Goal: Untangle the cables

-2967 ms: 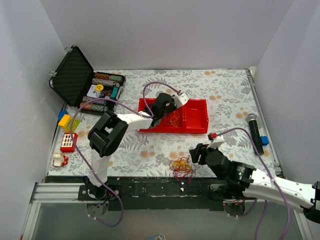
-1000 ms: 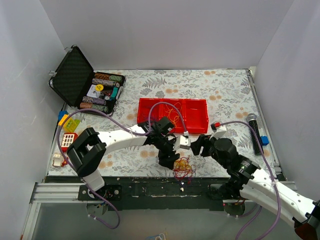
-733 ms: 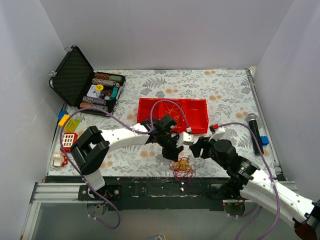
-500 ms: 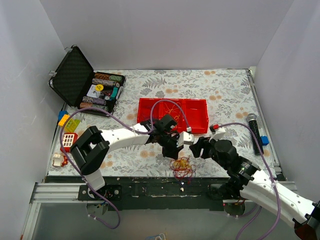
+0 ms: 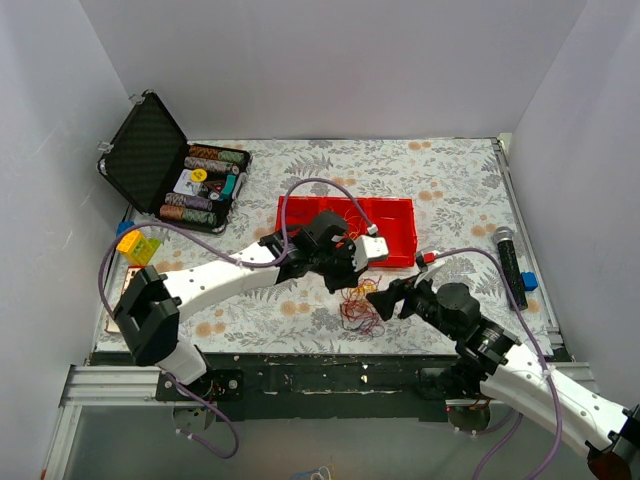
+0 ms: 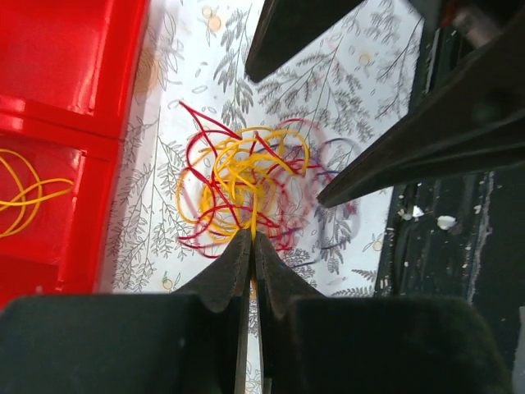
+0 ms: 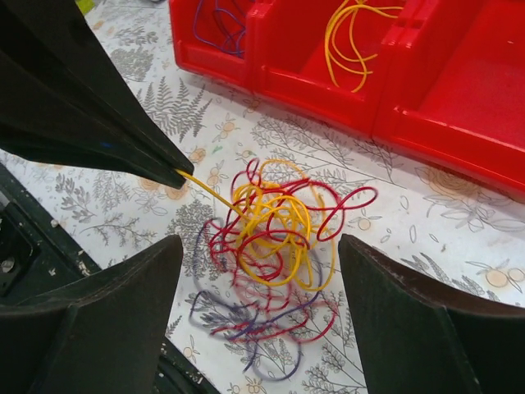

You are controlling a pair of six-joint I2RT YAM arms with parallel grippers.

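The cables (image 5: 358, 308) are a bunch of yellow, red and purple strands on the flowered cloth, in front of the red tray (image 5: 395, 235). My left gripper (image 5: 350, 285) is shut on one yellow strand (image 6: 252, 215) that pulls taut from the bunch (image 6: 246, 185). My right gripper (image 5: 385, 297) is open and empty, its fingers (image 7: 98, 320) either side of the bunch (image 7: 279, 230) and above it. In the right wrist view the left gripper's tip (image 7: 174, 170) holds the yellow strand. The tray holds a loose yellow cable (image 7: 353, 33) and a purple one (image 7: 217, 20).
An open black case with poker chips (image 5: 190, 185) stands at the back left. Toy blocks (image 5: 135, 245) lie at the left edge. A microphone (image 5: 508, 262) and a blue block (image 5: 528, 281) lie at the right. The black front rail (image 6: 443, 246) runs just beside the bunch.
My left gripper has gone from the tray to the bunch, shut on a yellow strand and pulled the bunch off the front edge toward the tray. My right gripper has opened wider.
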